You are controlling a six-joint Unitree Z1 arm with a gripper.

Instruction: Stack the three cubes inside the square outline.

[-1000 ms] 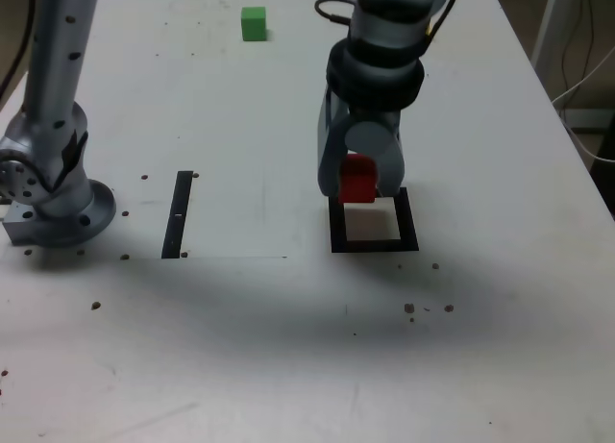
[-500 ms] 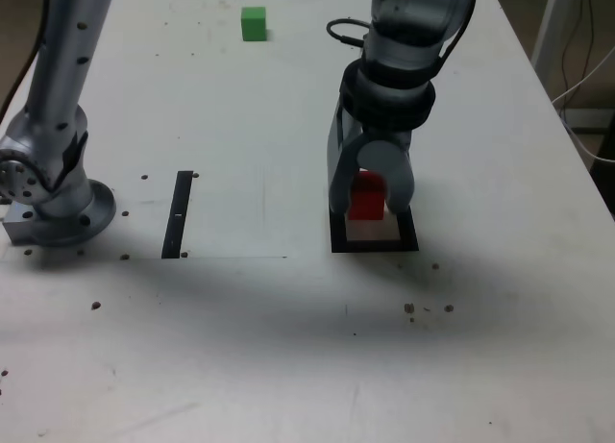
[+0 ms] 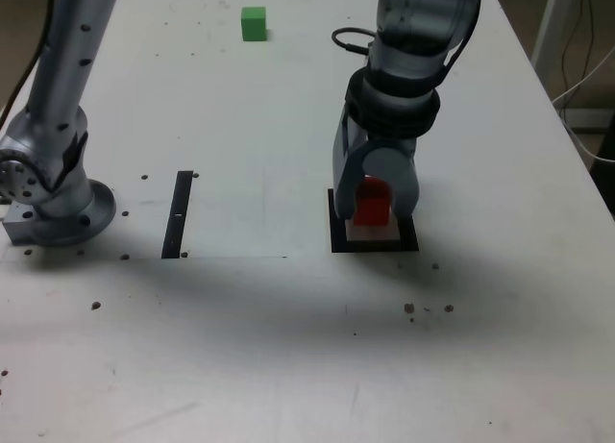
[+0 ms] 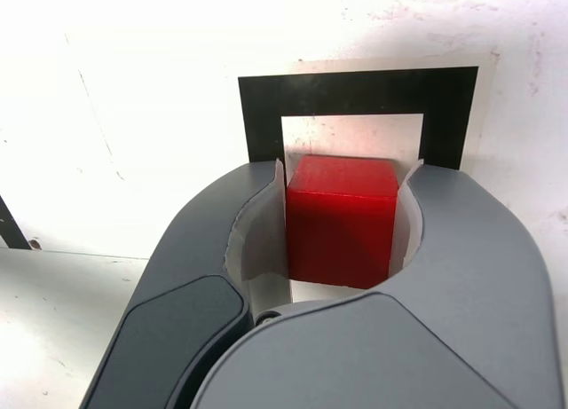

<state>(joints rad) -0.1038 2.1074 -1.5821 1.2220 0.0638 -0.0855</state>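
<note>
Now the gripper [image 3: 375,205] clamps the red cube [image 4: 341,219] between its 2 fingers [image 4: 259,240], low over the square outline's [image 4: 355,93] pale centre; the green cube [image 3: 254,23] sits well apart.

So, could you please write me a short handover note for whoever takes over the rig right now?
Gripper: shut on the red cube, low over the square outline, not yet released.
Green cube: loose near the table's far edge, toward the exterior view's left.
Yellow cube: not visible in either view.
Done: red cube carried to the outline.
Left: release red inside the outline, then stack the green and yellow cubes on it.
</note>
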